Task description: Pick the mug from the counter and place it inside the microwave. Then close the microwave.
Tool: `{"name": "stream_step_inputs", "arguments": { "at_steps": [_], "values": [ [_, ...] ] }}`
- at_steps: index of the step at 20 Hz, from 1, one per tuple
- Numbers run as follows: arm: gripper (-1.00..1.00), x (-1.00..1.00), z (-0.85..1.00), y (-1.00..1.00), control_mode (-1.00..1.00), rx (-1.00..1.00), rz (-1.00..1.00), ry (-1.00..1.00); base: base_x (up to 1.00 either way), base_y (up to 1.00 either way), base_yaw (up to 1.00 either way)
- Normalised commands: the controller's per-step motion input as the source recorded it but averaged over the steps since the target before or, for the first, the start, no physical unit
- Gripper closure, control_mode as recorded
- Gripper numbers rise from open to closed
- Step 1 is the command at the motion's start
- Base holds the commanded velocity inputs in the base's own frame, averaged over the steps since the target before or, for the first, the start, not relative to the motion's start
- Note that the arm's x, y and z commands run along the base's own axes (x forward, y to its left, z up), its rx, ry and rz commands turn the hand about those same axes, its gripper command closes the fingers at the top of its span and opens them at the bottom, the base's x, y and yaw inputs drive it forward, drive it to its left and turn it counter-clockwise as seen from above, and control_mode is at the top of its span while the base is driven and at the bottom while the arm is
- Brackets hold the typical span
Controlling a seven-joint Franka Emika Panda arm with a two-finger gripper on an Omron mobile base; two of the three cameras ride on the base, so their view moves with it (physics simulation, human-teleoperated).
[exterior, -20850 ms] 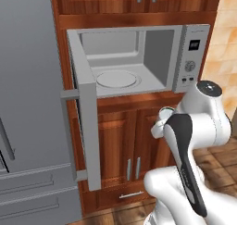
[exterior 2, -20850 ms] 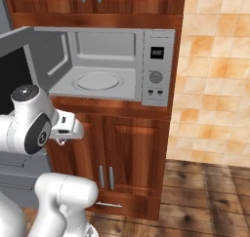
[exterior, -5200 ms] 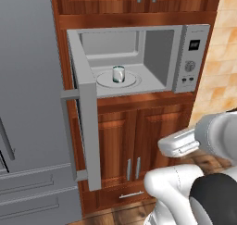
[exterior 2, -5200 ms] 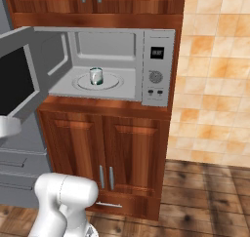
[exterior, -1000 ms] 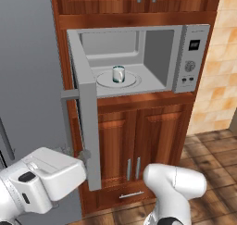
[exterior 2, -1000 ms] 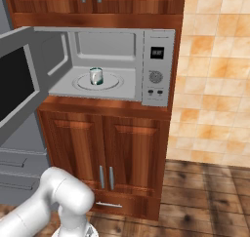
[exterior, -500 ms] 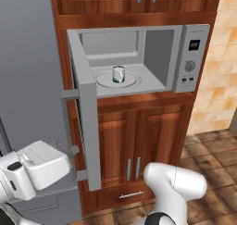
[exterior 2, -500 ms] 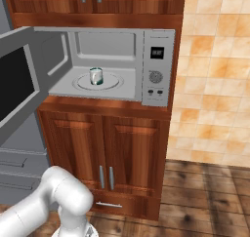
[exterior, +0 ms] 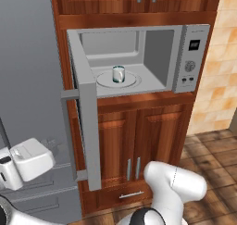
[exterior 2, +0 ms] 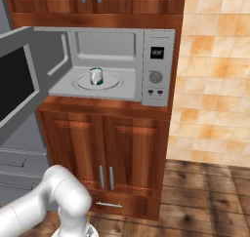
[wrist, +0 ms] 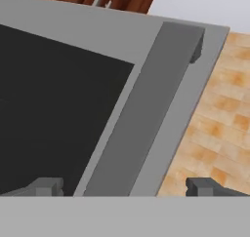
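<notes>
The small pale mug [exterior: 118, 74] [exterior 2: 96, 76] stands upright on the round turntable inside the microwave [exterior: 190, 57] [exterior 2: 157, 65]. The microwave door [exterior: 87, 122] [exterior 2: 19, 82] is swung wide open to the left. My white hand [exterior: 28, 160] hovers low at the left, outside the door and below its bar handle [exterior: 69, 127]. In the hand view my gripper [wrist: 124, 187] is open and holds nothing. Its two fingertips [wrist: 49, 186] stand wide apart before the door's dark window [wrist: 53, 104] and the long bar handle [wrist: 146, 109]. The counter is out of view.
A tall grey fridge [exterior: 28, 71] fills the left side, right behind the open door. Wooden cabinet doors [exterior: 134, 145] [exterior 2: 102, 148] sit below the microwave, more cabinets above. A tan tiled wall [exterior 2: 215, 75] and wooden floor [exterior 2: 205, 197] lie to the right.
In the left base view my hand has drifted left and a little upward, farther from the open door. The mug and door have not moved.
</notes>
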Motion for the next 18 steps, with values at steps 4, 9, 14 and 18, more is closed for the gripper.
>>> {"name": "stream_step_inputs", "arguments": {
  "at_steps": [4,9,14,18],
  "values": [
    [-1.0,0.37,-0.3,0.31,-1.0,0.0,-0.02,-0.02,0.0,0.0,0.0],
    [-1.0,0.35,-0.16,0.21,-1.0,0.0,-0.02,0.0,0.0,0.0,0.0],
    [-1.0,-0.01,0.05,0.03,-1.0,0.0,0.0,-0.01,0.0,0.0,0.0],
    [-1.0,-0.26,0.2,-0.15,-1.0,0.0,0.0,-0.04,0.0,0.0,0.0]
  ]
}}
